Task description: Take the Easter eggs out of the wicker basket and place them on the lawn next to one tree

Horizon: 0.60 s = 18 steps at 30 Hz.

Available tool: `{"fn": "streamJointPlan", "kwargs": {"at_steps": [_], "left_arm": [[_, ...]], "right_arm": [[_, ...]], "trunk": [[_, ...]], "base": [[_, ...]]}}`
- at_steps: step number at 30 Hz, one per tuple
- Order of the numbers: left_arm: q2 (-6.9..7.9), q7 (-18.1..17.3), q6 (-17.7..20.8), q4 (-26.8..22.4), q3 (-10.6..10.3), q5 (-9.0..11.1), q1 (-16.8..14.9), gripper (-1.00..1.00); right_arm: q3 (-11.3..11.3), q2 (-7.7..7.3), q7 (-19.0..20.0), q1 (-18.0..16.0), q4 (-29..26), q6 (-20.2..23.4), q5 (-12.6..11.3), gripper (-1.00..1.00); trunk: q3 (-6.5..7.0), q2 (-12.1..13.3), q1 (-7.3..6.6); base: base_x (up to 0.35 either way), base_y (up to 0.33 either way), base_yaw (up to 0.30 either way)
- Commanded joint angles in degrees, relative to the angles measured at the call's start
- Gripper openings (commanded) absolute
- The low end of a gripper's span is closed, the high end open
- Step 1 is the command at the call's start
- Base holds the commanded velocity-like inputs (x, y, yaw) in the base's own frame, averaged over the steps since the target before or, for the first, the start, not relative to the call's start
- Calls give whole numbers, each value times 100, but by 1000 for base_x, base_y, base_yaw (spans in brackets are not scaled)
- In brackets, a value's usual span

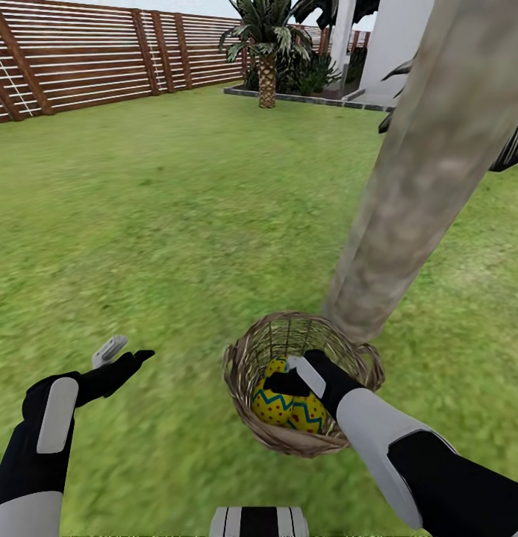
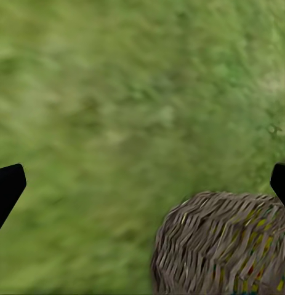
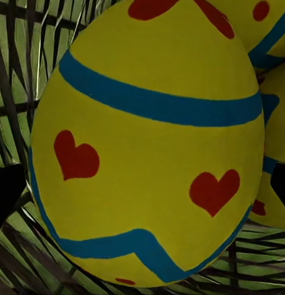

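Three Easter eggs (image 1: 285,409) lie packed together in the bottom of the wicker basket (image 1: 244,350), which stands on the lawn (image 1: 162,224) right against the foot of the tree (image 1: 431,171). Your right gripper (image 1: 287,377) is down inside the basket, and in the right wrist view the nearest egg (image 3: 148,141) sits between its two dark fingertips (image 3: 7,190), which stand wide apart at either side and do not seem to press it yet. Centre the egg's broad middle between the pads before you close, since its curved shell will likely slip if you pinch near the narrow end. Close gently, then lift straight up; the neighbouring eggs touch this one and may roll.

Mind the woven rim: your forearm crosses its near edge, so a sideways pull would likely tip the basket. The trunk rises just behind the rim and blocks any far swing. Open grass lies to the left, where your left gripper (image 1: 119,356) hovers spread wide and empty, well apart from the basket. Bare lawn beside the trunk looks the shortest place to set the egg.
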Motion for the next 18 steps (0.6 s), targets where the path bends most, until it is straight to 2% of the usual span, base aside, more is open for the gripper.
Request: {"fn": "streamJointPlan", "kwargs": {"at_steps": [1, 7, 12, 13, 18], "left_arm": [[0, 54, 24, -6, 2, 63, -3, 100], [0, 54, 24, -7, 5, 61, -3, 100], [0, 54, 24, -13, -1, 58, -3, 100], [0, 54, 24, -14, -1, 57, -3, 100], [-5, 54, 24, -15, -3, 57, -3, 100]], "right_arm": [[25, 0, -53, -3, -5, 15, -62, 100], [21, 0, -51, -5, -8, 8, -62, 100], [26, 0, -51, -1, -9, 7, -62, 100], [21, 0, -51, -3, -9, 7, -62, -100], [23, 0, -51, -2, -9, 15, -62, -100]], "trunk": [[-27, -3, 1], [-116, -9, 11], [-138, -10, 14], [-160, -12, 17], [-204, -14, 22]], "base": [[0, 0, 0], [0, 0, 0], [0, 0, 0], [0, 0, 0], [0, 0, 0]]}}
